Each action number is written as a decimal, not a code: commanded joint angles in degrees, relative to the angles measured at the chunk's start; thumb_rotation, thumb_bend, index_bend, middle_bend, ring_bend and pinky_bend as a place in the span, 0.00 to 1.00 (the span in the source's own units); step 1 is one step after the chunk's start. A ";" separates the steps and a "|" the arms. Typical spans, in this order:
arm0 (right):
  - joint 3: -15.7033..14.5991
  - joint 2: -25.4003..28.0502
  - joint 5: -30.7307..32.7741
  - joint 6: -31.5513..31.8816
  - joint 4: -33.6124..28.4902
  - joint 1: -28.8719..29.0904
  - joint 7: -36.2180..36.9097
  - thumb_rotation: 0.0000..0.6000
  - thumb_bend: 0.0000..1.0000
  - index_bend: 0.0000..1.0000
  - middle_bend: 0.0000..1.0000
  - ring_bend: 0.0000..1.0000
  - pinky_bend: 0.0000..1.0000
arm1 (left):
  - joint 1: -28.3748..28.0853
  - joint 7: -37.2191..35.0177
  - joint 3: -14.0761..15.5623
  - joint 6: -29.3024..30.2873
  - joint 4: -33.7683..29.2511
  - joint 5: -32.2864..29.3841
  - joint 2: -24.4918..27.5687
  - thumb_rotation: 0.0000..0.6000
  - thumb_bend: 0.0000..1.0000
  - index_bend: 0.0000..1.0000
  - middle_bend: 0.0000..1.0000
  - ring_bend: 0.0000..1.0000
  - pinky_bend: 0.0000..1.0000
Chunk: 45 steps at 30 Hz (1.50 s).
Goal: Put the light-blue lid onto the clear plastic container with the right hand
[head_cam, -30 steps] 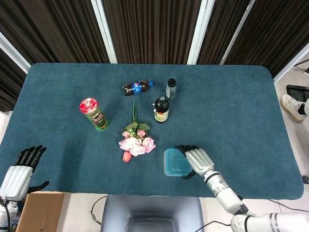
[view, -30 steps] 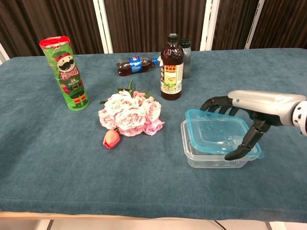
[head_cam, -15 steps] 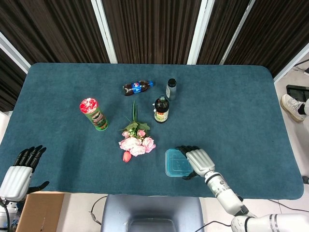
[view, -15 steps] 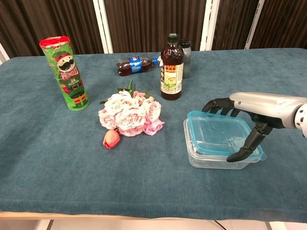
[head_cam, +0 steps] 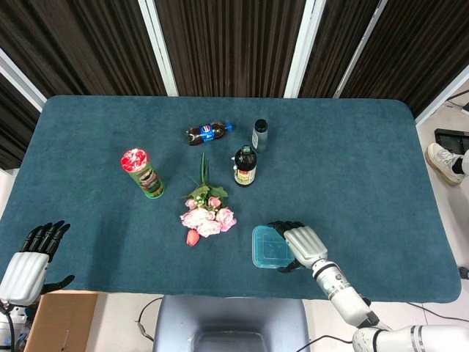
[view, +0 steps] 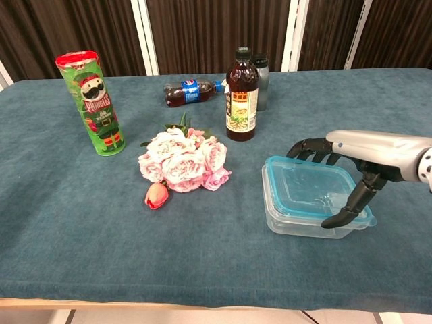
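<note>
The light-blue lid (view: 307,190) lies on top of the clear plastic container (view: 305,221), near the table's front edge right of centre; in the head view the lid (head_cam: 269,246) covers the box. My right hand (view: 351,167) spans the lid's right side, fingers curled over the far edge and the thumb pressing down on the near right corner. From above the right hand (head_cam: 300,244) sits at the lid's right edge. My left hand (head_cam: 31,258) hangs off the table's front left corner, fingers apart, holding nothing.
A bunch of pink flowers (view: 181,162) lies left of the container. A brown bottle (view: 241,94) and a grey bottle (view: 261,81) stand behind it. A cola bottle (view: 189,92) lies further back. A green crisp can (view: 93,103) stands at left.
The lid and container have shifted slightly to the right with my right hand, and the lid now sits squarer on the box. The left hand has not moved.
</note>
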 commanded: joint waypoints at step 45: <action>-1.28 -3.36 1.75 1.31 3.13 0.69 -8.90 1.00 0.26 0.83 0.71 0.57 0.51 | 0.02 -0.03 -0.26 -0.31 -0.40 -0.84 0.09 1.00 0.44 0.00 0.04 0.04 0.10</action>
